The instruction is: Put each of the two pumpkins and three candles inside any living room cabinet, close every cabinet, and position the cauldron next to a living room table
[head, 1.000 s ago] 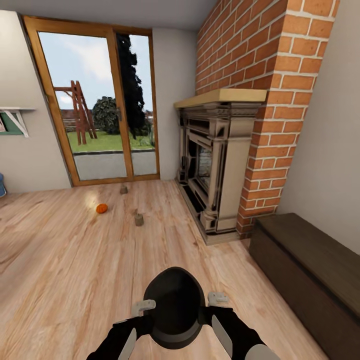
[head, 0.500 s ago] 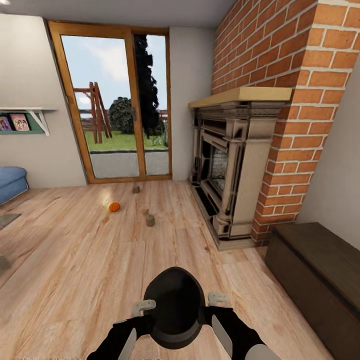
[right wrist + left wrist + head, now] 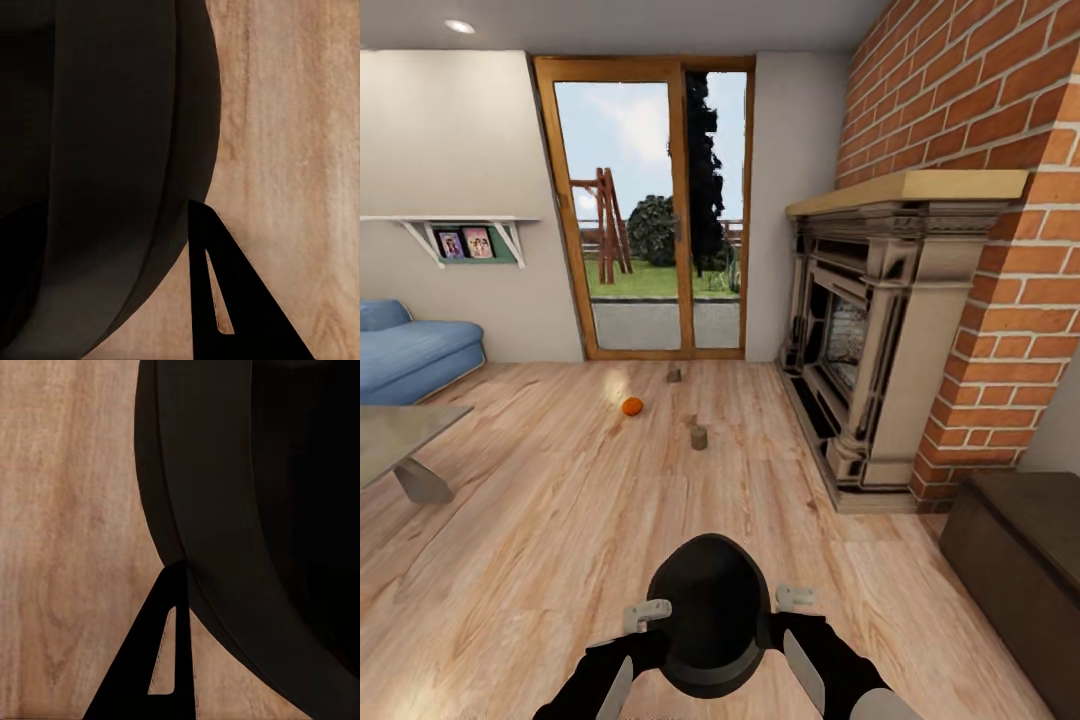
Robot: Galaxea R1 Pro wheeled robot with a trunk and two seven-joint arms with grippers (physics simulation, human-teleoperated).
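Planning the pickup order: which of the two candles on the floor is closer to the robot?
The candle right of the pumpkin, out on the open floor, is closer. The other candle sits farther back, just before the glass door.

Head camera looks down the room; both wrist cameras closely flank the cauldron [image 3: 710,610].

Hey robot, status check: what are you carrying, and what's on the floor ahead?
Both grippers, left and right, clamped on black cauldron. One pumpkin and two candles on floor ahead, by glass door. Table corner on left. Path open.
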